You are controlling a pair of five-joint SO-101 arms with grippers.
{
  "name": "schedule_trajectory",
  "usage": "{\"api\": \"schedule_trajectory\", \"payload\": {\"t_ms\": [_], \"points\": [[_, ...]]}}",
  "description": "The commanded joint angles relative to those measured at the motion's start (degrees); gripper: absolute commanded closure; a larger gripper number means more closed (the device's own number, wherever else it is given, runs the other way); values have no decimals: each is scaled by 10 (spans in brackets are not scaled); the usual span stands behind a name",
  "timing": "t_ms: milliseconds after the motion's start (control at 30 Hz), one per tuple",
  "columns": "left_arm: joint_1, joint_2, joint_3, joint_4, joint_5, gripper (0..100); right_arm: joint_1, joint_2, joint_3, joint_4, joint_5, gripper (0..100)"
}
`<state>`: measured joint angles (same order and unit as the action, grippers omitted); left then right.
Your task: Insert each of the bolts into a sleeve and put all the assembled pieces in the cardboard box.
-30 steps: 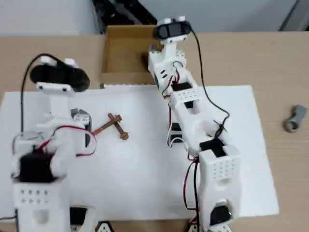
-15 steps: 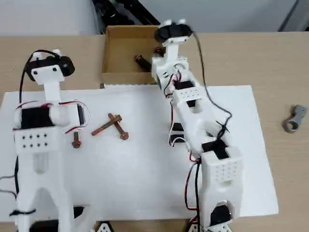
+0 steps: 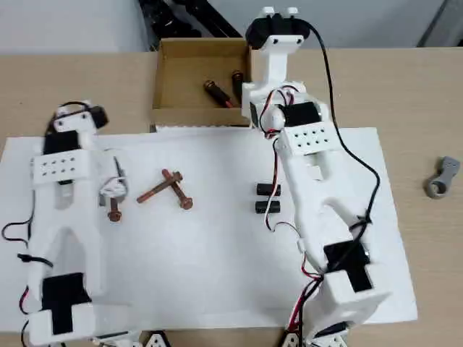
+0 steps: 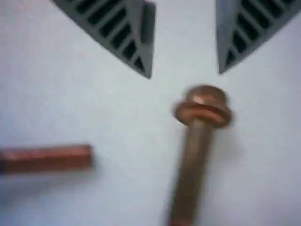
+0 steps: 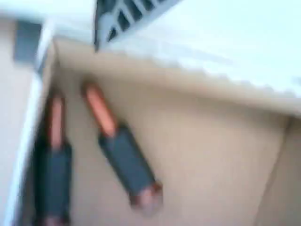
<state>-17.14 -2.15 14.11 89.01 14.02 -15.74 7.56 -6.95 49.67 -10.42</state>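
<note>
High view has three copper-coloured bolts lying loose on the white sheet (image 3: 217, 275): two crossed bolts (image 3: 171, 187) touching each other in an X, and a single bolt (image 3: 113, 210) just beside them, near the left arm. In the left wrist view the single bolt (image 4: 197, 146) shows a smooth round shank and a flanged, washer-like head, and the squared-off end of one crossed bolt (image 4: 47, 158) lies apart from it. Two short black sleeves (image 3: 268, 198), plain tubes, lie parallel and close together on the sheet next to the right arm. At the far edge of the sheet stands the cardboard box (image 3: 181, 87), brown and open-topped, with two assembled pieces (image 3: 217, 93) on its floor towards its right side. In the right wrist view the assembled pieces (image 5: 123, 160) are dark sleeves with copper ends sticking out, lying near each other but apart. The left gripper (image 4: 184, 70) hangs directly over the single bolt's head, its grey ribbed, wedge-shaped fingers (image 4: 127, 33) spread wide, holding and touching nothing. The right gripper (image 5: 120, 21) is at the box's right wall, above the assembled pieces; whether it is spread or closed cannot be told. A small grey part (image 3: 441, 177) lies on the wooden table (image 3: 405, 87), well apart from the sheet.
</note>
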Motion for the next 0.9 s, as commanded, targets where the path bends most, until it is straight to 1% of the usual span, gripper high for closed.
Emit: {"api": "schedule_trajectory", "payload": {"t_ms": [0,100,233,367,533,867], "points": [[-18,12,-24,-17,-6,913,18,-54,-26,51,-6,847],[-4,34,-24,-17,-25,913,34,-61,-26,79,-7,847],[19,56,-29,-20,-25,913,54,-62,-25,90,-7,847],[29,62,-33,-25,-24,913,58,-66,8,89,-7,847],[17,62,-32,-57,-27,913,58,-66,41,87,-7,847],[12,63,-29,-90,-27,913,58,-66,41,87,-7,847]]}}
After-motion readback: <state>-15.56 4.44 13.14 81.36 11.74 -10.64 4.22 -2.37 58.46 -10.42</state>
